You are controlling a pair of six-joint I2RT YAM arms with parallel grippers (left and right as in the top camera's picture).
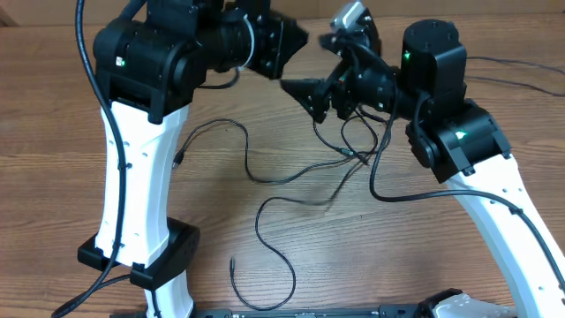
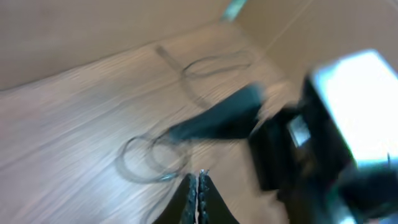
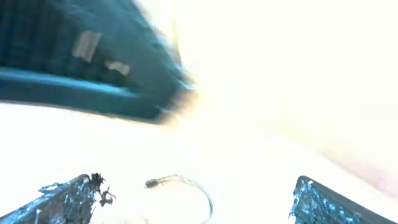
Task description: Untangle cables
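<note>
Cables, thin black cords with small plug ends (image 1: 355, 155): left black two-finger gripper (image 2: 196, 186) is pinched together; view is too blurred to say if a strand is nipped. Right gripper (image 3: 186, 208) is wide apart and empty, hovering over the crossed strands on the brown wooden table (image 1: 397, 256). One cord (image 1: 274, 252) nearer the front runs back into the crossing, the rest are crossed. Mostly undone.

1. Your left arm (image 1: 132, 177) is standing up from the base on your left side, its wrist reaching in toward mid-table.
2. Your left gripper (image 2: 198, 194) is pressing its jaws flat together.
3. Your right arm (image 1: 494, 190) is rising from your right side, its wrist bending inward.
4. Your right gripper (image 3: 189, 202) is holding its jaws spread wide, near the left gripper but apart.
</note>
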